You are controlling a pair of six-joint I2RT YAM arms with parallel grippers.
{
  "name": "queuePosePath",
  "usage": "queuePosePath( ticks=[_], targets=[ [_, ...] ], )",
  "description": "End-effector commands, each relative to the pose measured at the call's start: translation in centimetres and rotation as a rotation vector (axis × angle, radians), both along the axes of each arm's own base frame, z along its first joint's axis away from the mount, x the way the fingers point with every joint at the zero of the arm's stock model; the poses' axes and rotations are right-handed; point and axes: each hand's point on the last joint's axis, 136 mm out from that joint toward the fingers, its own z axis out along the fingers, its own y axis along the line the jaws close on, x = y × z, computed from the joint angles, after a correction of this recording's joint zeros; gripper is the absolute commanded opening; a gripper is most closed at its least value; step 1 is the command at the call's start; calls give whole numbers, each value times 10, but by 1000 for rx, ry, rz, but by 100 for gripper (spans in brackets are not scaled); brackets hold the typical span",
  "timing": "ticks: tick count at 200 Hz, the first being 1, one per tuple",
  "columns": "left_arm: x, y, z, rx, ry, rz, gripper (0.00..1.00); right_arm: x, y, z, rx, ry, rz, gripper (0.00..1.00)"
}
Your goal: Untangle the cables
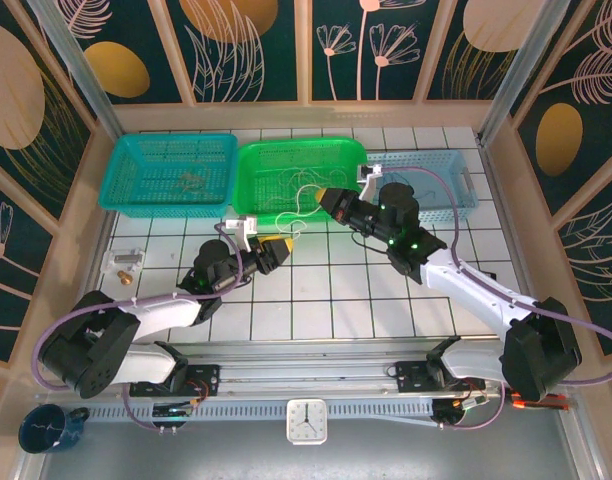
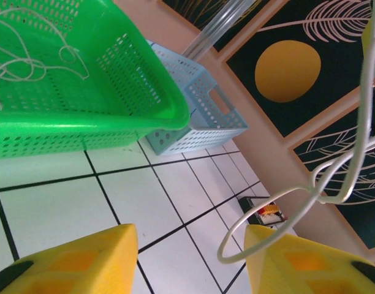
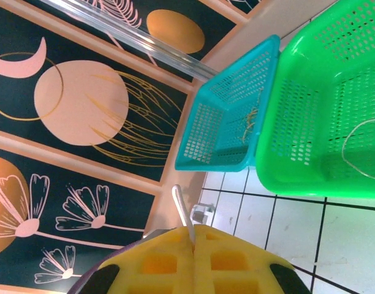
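A: Left wrist, quick.
B: left gripper (image 2: 190, 245) jaws apart. White cable (image 2: 222, 250) loops in the gap, close to the finger on the view's right. Touching or not, can't tell.
A: Ahead of it?
B: Open tile, then the green basket (image 2: 83, 122) near rim up and left. Blue basket (image 2: 193, 131) is just past its corner.
A: Right wrist?
B: right gripper (image 3: 193, 236) pads pressed together, pinching a white cable end (image 3: 182, 214) that sticks up out of the seam. You don't get that grip from above.
A: What does the top view add?
B: Both grippers sit close together. The right one is at the green basket's near rim, the left one just short of it over tile, and the cable is strung between them.
A: Counts?
B: Two grippers, three baskets in a row. Teal basket (image 1: 171, 205) is off to the left gripper's left, green is ahead, blue is by the right arm.
A: Rest of the cables?
B: Loose cables (image 1: 296, 185) lie in the green basket beyond the right gripper, tangled, so no count. There are thin tan bits (image 3: 252, 119) in the teal one.
A: Edges?
B: The baskets touch side to side, with the wall (image 1: 386, 60) right behind them. The room is tile on the near side.
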Motion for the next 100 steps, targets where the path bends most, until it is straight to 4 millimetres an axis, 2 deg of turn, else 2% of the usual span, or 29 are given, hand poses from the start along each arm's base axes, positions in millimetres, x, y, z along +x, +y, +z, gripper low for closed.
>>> queuePosePath(
  ticks=[1,27,49,87,100],
  targets=[
    [3,-7,34,-61,-113,-26,45,-4,1,22,70,-40,20,0],
    [4,-8,41,-80,-134,-29,36,-5,2,22,73,-40,24,0],
    [3,-9,48,-100,-157,-32,33,-5,1,22,73,-38,22,0],
    [4,-8,54,-111,-177,-22,2,-4,2,18,68,-32,19,0],
    [4,-7,53,-106,-174,-21,0,-1,-1,20,61,-39,8,0]
  ],
)
